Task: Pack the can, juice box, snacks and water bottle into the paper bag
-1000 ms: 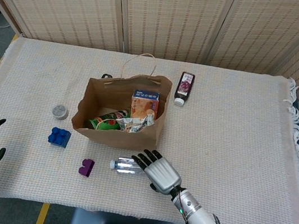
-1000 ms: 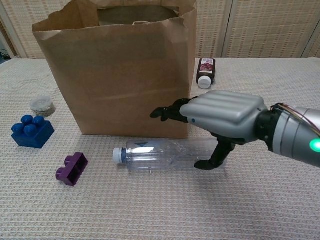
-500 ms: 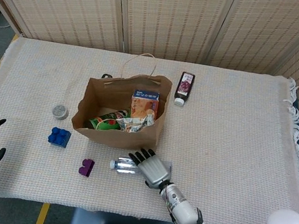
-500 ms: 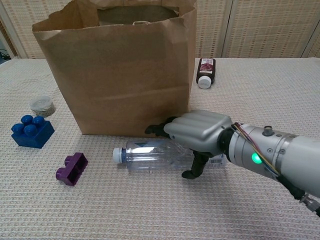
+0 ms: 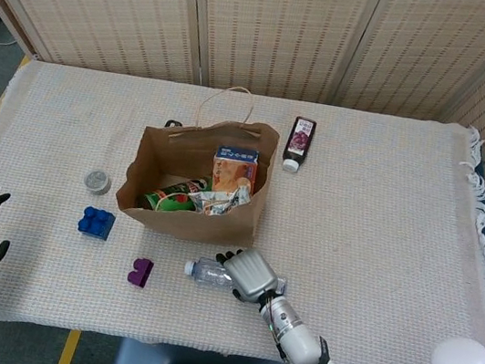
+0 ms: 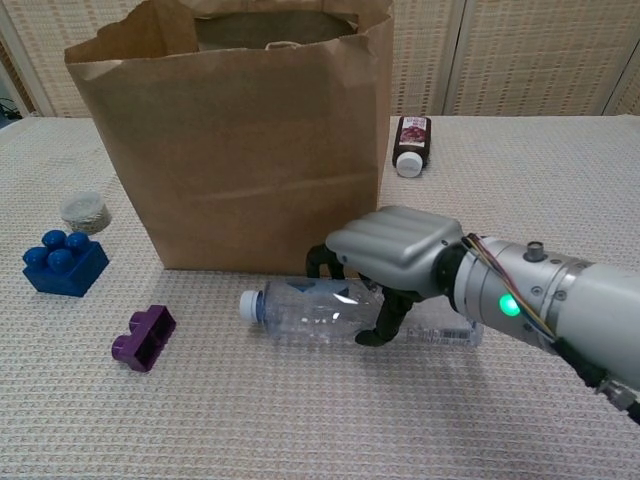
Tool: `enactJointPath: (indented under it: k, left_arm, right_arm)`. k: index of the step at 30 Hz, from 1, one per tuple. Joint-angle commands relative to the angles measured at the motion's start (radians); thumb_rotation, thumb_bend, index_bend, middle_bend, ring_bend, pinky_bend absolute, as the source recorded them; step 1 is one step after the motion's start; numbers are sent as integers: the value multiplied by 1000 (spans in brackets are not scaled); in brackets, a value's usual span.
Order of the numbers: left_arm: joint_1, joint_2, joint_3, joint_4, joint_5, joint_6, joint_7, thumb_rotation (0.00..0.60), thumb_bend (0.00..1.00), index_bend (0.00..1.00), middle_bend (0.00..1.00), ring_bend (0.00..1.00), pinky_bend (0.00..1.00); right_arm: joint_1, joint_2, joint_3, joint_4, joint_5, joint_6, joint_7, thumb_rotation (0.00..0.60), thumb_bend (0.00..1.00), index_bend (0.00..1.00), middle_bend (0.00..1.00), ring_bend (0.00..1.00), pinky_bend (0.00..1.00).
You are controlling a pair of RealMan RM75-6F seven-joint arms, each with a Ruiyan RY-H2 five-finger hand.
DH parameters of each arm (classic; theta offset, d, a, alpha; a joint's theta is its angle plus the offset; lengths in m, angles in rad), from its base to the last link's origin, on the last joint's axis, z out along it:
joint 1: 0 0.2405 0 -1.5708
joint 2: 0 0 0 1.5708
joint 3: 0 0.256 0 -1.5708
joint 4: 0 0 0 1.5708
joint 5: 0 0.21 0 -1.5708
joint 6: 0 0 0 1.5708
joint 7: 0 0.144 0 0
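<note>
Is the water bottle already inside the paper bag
No, the water bottle lies on its side on the table in front of the paper bag, with the right hand wrapped over it.

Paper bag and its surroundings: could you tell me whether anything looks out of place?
A dark bottle lies on its side to the right of the paper bag, and a purple block, a blue block and a small round tin lie loose on the table. Nothing looks spilled or damaged.

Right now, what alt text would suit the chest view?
The right hand grips a clear water bottle lying in front of an upright paper bag. A blue block and a purple block sit to the left.
</note>
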Motion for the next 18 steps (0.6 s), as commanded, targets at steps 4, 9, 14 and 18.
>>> enactJointPath:
  k: [4, 9, 14, 18]
  left_arm:
    - [0, -1, 0, -1, -1, 2, 5, 600, 374, 101, 0, 0, 0]
    - [1, -4, -1, -3, -2, 4, 14, 600, 374, 101, 0, 0, 0]
    - [2, -5, -2, -4, -4, 6, 19, 600, 374, 101, 0, 0, 0]
    - [1, -5, -2, -4, -5, 5, 19, 600, 374, 101, 0, 0, 0]
  right_arm:
    - [-38, 116, -11, -120, -131, 35, 107, 600, 269, 587, 556, 580, 639]
    - [-51, 173, 17, -205, -213, 57, 191, 600, 269, 587, 556, 580, 639]
    - [-45, 211, 72, -297, -266, 83, 229, 600, 269, 587, 556, 580, 639]
    - [-29, 232, 140, -359, -258, 98, 253, 600, 269, 587, 556, 580, 639]
